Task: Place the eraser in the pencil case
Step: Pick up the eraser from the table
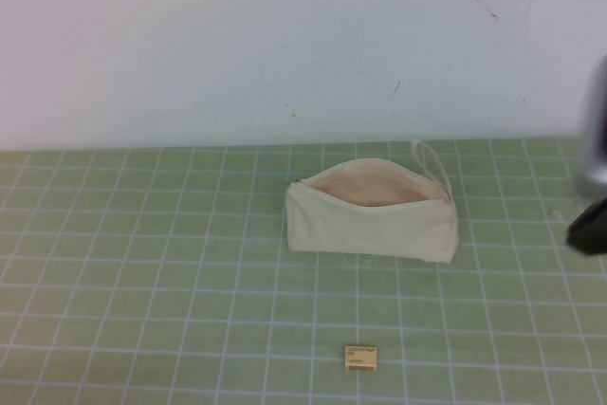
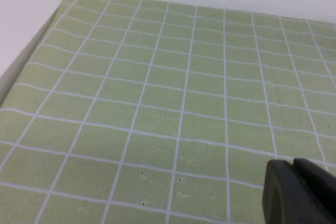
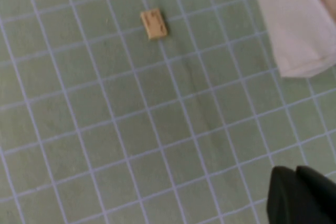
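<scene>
The cream-white pencil case [image 1: 372, 218] lies in the middle of the green grid mat, its zip open and beige lining showing, loop strap at its right end. One end of it shows in the right wrist view [image 3: 296, 22]. The small tan eraser [image 1: 361, 358] lies flat near the mat's front edge, in front of the case; it also shows in the right wrist view [image 3: 154, 23]. My right gripper [image 3: 294, 174] hovers above the mat to the right of the case, fingers together and empty; it shows at the right edge of the high view [image 1: 590, 225]. My left gripper [image 2: 293, 165] is shut and empty over bare mat.
The green grid mat [image 1: 142, 263] covers the table up to a white wall at the back. The mat's left edge and the white table show in the left wrist view [image 2: 21, 72].
</scene>
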{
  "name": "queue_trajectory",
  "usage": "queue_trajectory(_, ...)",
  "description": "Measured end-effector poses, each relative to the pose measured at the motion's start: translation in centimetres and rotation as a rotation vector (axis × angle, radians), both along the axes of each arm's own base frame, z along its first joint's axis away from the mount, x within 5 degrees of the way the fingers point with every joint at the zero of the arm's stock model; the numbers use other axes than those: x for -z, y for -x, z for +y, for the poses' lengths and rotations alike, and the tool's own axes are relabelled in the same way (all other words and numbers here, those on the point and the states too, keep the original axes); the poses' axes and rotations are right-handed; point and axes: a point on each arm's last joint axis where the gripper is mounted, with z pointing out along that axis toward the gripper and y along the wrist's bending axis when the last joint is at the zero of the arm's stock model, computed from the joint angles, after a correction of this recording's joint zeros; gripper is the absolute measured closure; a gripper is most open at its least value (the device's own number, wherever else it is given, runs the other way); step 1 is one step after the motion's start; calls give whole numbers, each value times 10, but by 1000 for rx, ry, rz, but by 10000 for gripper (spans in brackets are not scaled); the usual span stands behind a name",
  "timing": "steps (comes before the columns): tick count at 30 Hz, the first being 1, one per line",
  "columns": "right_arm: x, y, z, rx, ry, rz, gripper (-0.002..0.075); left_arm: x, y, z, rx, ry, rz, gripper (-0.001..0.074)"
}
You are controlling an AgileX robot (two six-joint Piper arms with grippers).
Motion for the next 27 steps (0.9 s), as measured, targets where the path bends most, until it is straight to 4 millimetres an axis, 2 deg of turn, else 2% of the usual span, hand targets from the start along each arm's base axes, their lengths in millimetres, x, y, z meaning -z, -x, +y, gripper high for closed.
queue_trajectory(5, 38, -10, 45, -82, 225, 61, 727, 0, 0, 0, 0, 0, 0, 738)
queue_trajectory(9, 66, -13, 74, -148, 307, 126, 727, 0, 0, 0, 0, 0, 0, 738)
queue_trajectory(15, 98, -7, 107, -239, 364, 204, 727, 0, 0, 0, 0, 0, 0, 738)
queue_trajectory(22, 127, -1, 133, -273, 391, 268, 725, 0, 0, 0, 0, 0, 0, 738)
queue_trajectory(25, 138, -3, 141, -255, 376, 294, 674, 0, 0, 0, 0, 0, 0, 738)
queue_trajectory(27, 145, -5, 144, -248, 371, 305, 586, 0, 0, 0, 0, 0, 0, 738)
